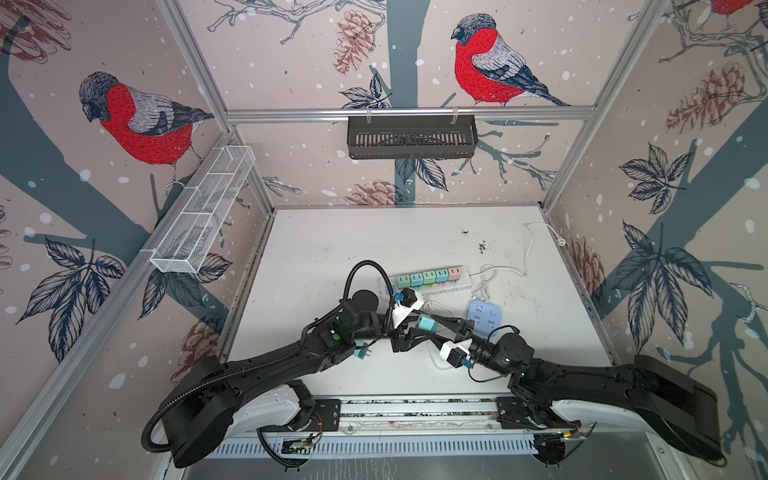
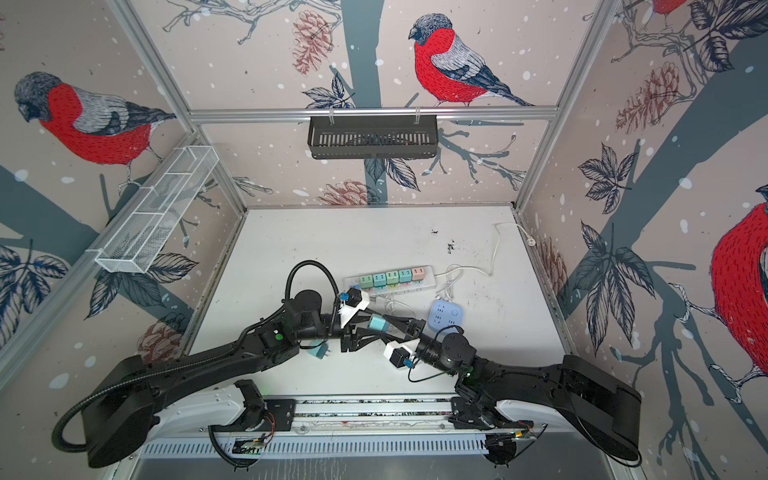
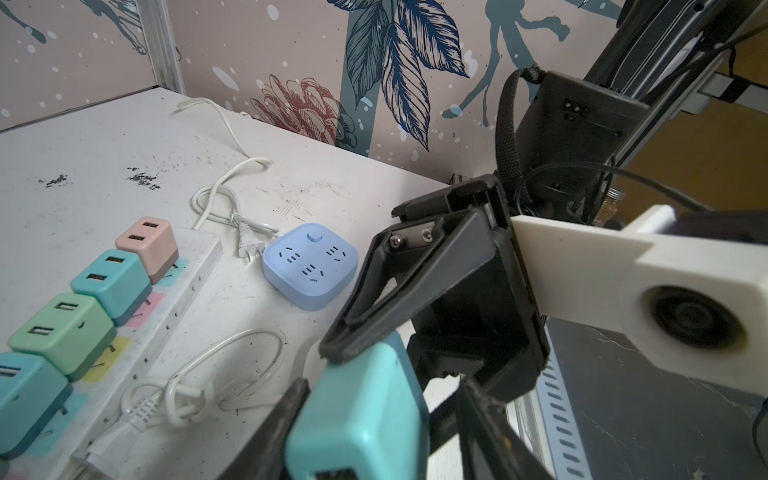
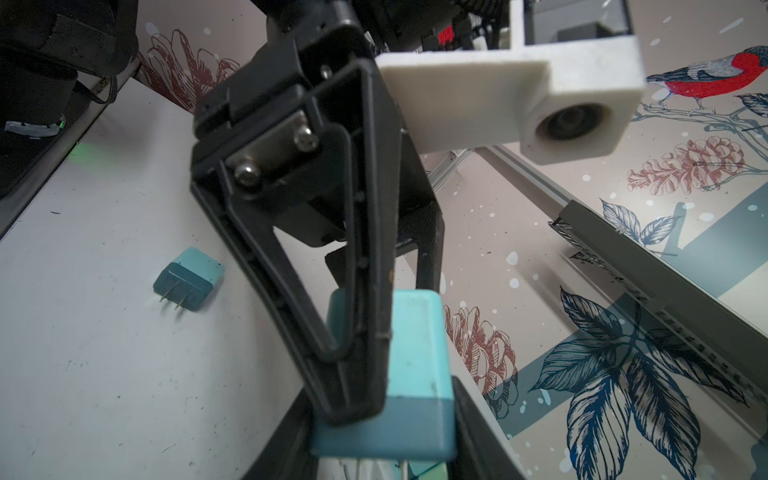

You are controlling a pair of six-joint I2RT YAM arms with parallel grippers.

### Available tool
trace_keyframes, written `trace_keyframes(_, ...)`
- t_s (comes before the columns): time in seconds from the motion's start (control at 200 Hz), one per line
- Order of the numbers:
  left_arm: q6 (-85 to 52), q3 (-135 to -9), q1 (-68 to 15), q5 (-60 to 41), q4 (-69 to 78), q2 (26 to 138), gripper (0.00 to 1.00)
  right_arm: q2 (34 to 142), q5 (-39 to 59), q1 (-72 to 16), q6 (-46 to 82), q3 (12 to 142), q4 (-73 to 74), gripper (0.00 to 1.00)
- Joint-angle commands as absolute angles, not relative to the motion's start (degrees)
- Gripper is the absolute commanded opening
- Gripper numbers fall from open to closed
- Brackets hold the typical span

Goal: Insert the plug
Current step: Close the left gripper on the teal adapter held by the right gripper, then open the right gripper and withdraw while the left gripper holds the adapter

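A cyan plug (image 1: 426, 323) with a dark teal base hangs above the table between both grippers. My right gripper (image 4: 380, 415) is shut on its teal base. My left gripper (image 3: 382, 399) stands open around its pale end: one finger (image 3: 286, 415) lies against the plug, and a gap shows before the other finger (image 3: 482, 415). A white power strip (image 1: 465, 282) behind them carries several coloured plugs (image 1: 428, 277). A second teal plug (image 1: 362, 352) lies prongs out on the table under the left arm; the right wrist view shows this plug (image 4: 189, 278) too.
A pale blue square socket block (image 1: 484, 316) lies right of the grippers. White cables (image 1: 503, 272) coil between it and the strip. A black basket (image 1: 411, 137) hangs on the back wall and a white wire basket (image 1: 203, 212) on the left wall.
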State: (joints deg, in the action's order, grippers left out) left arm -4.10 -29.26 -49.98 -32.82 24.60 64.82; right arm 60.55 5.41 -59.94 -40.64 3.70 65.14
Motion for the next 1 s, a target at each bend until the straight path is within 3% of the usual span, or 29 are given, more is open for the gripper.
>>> trace_keyframes(0.0,-3.27,-30.04,-50.01,-35.24,24.71,65.10,0.43,61.16,3.70,-60.13,-41.04,4.26,68.42,0.00)
trace_keyframes(0.22,-2.65,-31.32,-50.01,-37.09,23.58,66.68,0.07,61.77,2.61,-60.63,-40.96,4.17,69.31,0.00)
trace_keyframes(0.345,-2.42,-31.77,-50.17,-37.79,23.31,67.25,0.00,61.41,1.79,-60.70,-40.44,4.20,69.61,0.01)
trace_keyframes(0.425,-2.29,-31.82,-50.23,-37.95,23.29,67.37,0.00,61.21,1.07,-60.58,-40.10,4.16,69.75,0.11)
trace_keyframes(0.45,-2.26,-31.82,-50.27,-37.92,23.19,67.41,0.00,61.13,0.64,-60.64,-39.89,4.21,69.86,0.18)
trace_keyframes(0.48,-2.20,-31.82,-50.27,-37.71,23.09,67.25,0.00,61.08,0.25,-60.57,-39.82,4.28,69.87,0.40)
trace_keyframes(0.49,-2.13,-31.77,-50.27,-37.71,23.04,67.24,0.00,61.02,0.20,-60.63,-39.82,4.19,69.87,0.50)
trace_keyframes(0.495,-2.12,-31.79,-50.27,-37.57,23.04,67.15,0.00,61.01,0.14,-60.64,-39.77,4.20,69.83,0.61)
trace_keyframes(0.5,-2.11,-31.81,-50.27,-37.46,22.99,67.11,0.00,61.00,0.07,-60.64,-39.75,4.26,69.81,0.80)
trace_keyframes(0.505,-2.11,-31.81,-50.23,-37.45,23.01,67.13,0.00,61.00,0.04,-60.64,-39.83,4.24,69.75,0.89)
trace_keyframes(0.525,-2.11,-31.77,-50.24,-37.14,22.91,67.02,0.00,60.78,-0.07,-60.64,-39.85,4.23,69.58,1.00)
trace_keyframes(0.996,-2.55,-28.45,-50.35,-15.05,19.17,57.99,0.00,46.09,3.69,-53.19,-35.67,-0.46,64.25,0.99)
